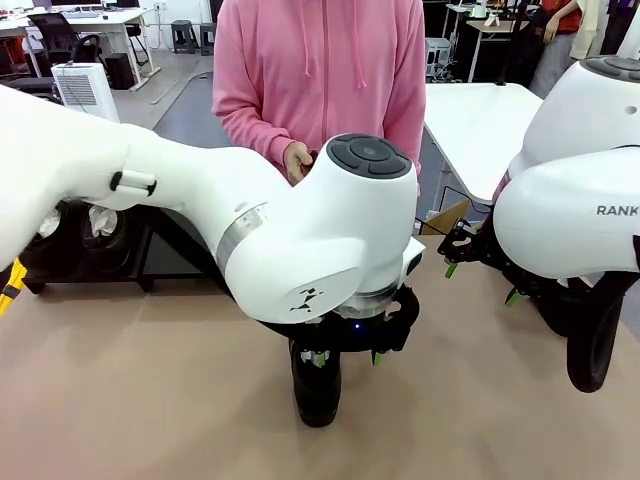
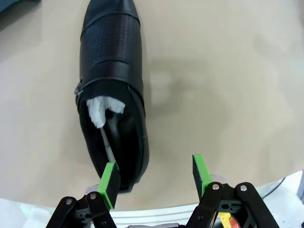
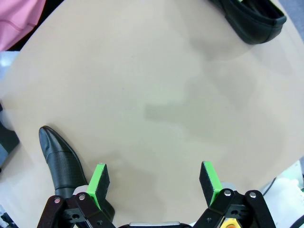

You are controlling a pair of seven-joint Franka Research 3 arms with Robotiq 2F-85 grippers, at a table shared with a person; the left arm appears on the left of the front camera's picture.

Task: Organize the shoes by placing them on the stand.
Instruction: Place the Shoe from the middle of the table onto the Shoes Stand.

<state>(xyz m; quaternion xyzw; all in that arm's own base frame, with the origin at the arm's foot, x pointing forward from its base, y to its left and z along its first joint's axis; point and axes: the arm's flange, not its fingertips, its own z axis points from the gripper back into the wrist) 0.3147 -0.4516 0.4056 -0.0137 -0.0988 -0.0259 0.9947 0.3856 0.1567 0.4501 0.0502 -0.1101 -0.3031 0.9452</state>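
Note:
One glossy black shoe [image 2: 111, 95] with white paper stuffing lies on the tan table, seen as a dark shape [image 1: 315, 390] under the left arm. My left gripper [image 2: 154, 178] hovers open over its heel end, set off to one side: one green pad [image 2: 110, 183] overlaps the heel rim, the other is over bare table. It also shows from the front [image 1: 349, 357]. My right gripper [image 3: 154, 183] is open over bare table, with one shoe [image 3: 61, 161] near its left finger and another shoe [image 3: 251, 19] farther off. The stand [image 1: 90, 270] at far left carries shoes [image 1: 60, 225] with paper inside.
A person in a pink hoodie [image 1: 320, 80] stands at the far side, one hand held at the waist. The right arm [image 1: 570, 220] fills the right side of the front view. Bare tabletop [image 1: 150, 400] lies at front left.

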